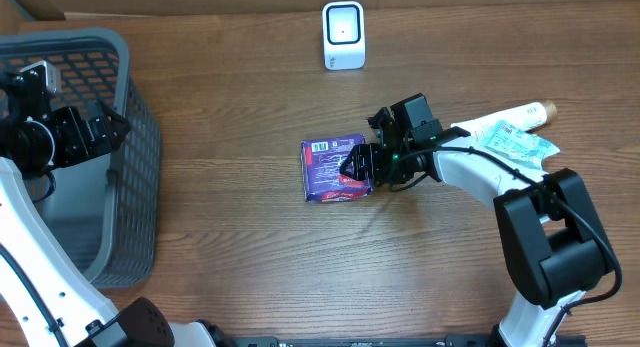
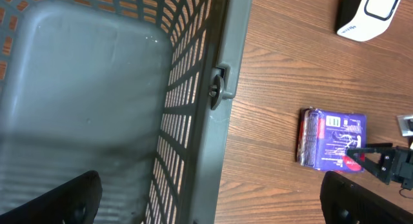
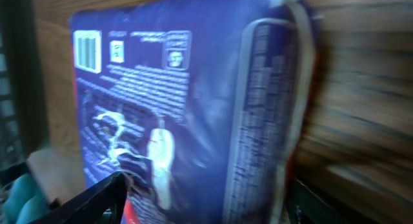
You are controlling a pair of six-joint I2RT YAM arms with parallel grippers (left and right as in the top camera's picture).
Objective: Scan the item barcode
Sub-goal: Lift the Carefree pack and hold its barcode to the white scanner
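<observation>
Right fingers (image 3: 97, 201): seen nearest the lens in the right wrist view, one at each lower corner, set wide apart.
Right gripper (image 1: 352, 167): jaws were spread and clamped on nothing; it was placed low over the right edge of the purple packet (image 1: 330, 169).
Packet against pincer: the packet was spread across the gap between the two fingers. Whether either finger touched the wrapper could not be told.
Packet position: it was laid flat on the wooden table (image 1: 250, 257), near the middle, not lifted.
Packet face: the printed back was turned up, with the barcode (image 3: 88, 50) exposed at one corner.
Packet heading: the barcode corner was turned toward the far side of the table; the crimped seam edge was turned toward the robot's left.
Long axis: the outline was nearly square and slightly skewed to the table edge, so no clear long axis could be made out.
Right of the packet: a pale tube (image 1: 525, 115) and a light green sachet (image 1: 515, 142) were partly covered by the right arm.
Left gripper (image 1: 112, 130): jaws were held wide, empty, over the grey basket (image 1: 140, 157), well apart from the packet.
Scanner (image 1: 344, 34): stood upright at the far edge, beyond the packet.
</observation>
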